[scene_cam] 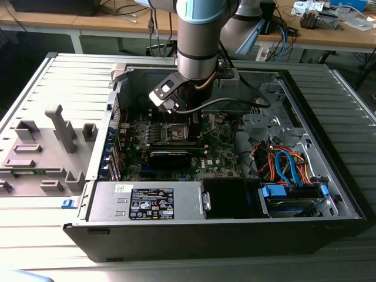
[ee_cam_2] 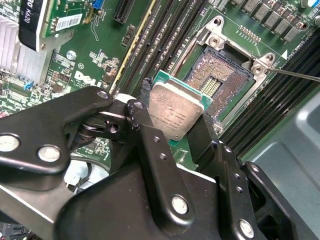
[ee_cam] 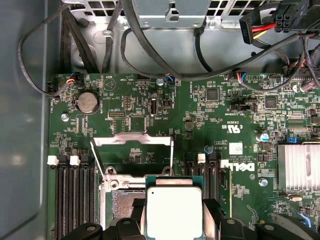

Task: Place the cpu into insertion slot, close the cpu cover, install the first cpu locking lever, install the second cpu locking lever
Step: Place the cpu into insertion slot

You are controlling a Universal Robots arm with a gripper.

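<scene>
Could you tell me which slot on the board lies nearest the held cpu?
The insertion slot, right by the cpu: square, silver-framed, pins exposed, unlike the long black memory slots beside it.

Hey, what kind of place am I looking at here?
Probably a robotics lab or electronics workshop: a robot arm reaches into an open desktop computer case on a slatted metal table, its gripper holding a cpu over the motherboard, with cluttered wooden workbenches behind.

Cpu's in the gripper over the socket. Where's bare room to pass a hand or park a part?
Bare: the ribbed table beyond the grey fixtures, and its strip at the exterior view's right of the case. Crowded: the insertion slot, flanked by memory slots, gripper holding the cpu above it; cables nearby.
</scene>
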